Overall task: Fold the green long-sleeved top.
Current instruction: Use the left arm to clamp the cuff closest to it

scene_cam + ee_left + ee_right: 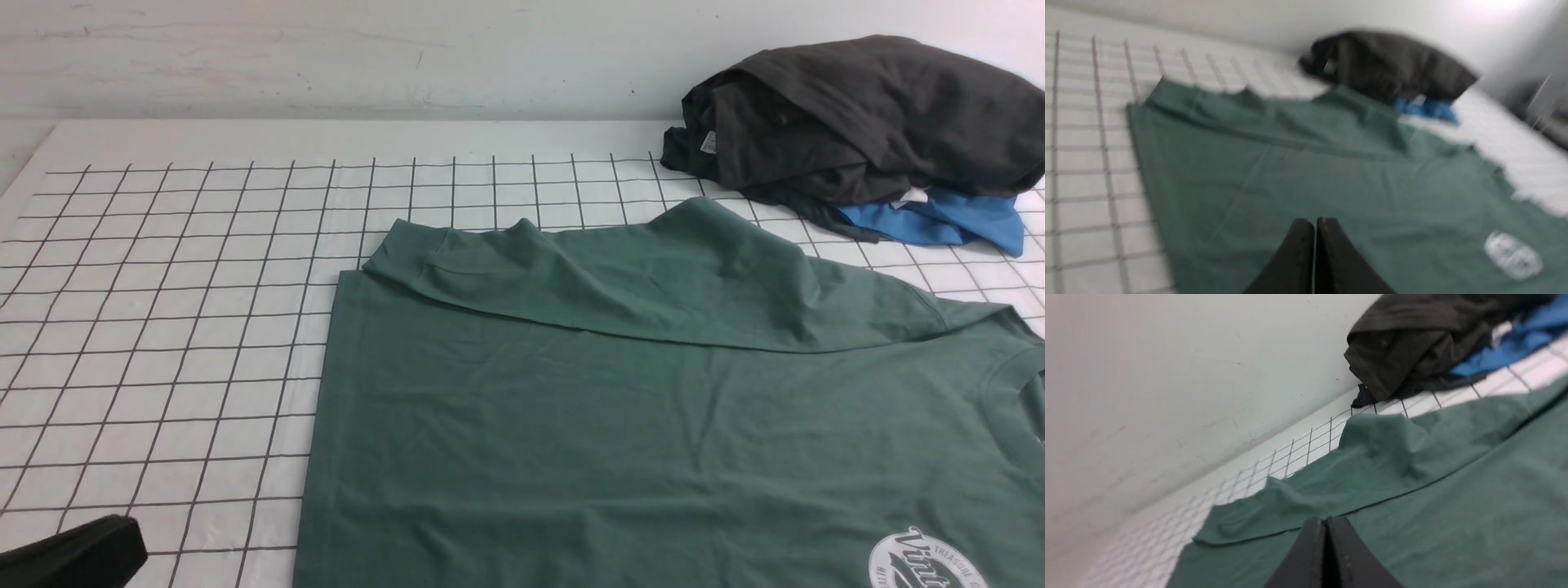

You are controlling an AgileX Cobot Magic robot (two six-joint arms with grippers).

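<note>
White grid-lined table (188,327) | green long-sleeved top (571,416) spread out beyond my jaws | my left gripper (1314,222) and right gripper (1327,522): jaws together, both

The front view is bright and evenly lit, with soft, diffuse light and no hard shadows; the direction of the light cannot be told. The white bench (106,327) is palest toward the top and holds its black grid lines crisply. Faint shading marks the folds of the green top (522,400), whose logo at the lower right reads sharply, while the dark garment (865,114) at the upper right keeps visible creases. The left wrist view is soft throughout, its grid lines smeared and the logo unreadable, with the right edge blurriest. The right wrist view is clearer mid-frame, blurring toward the lower left.
</note>
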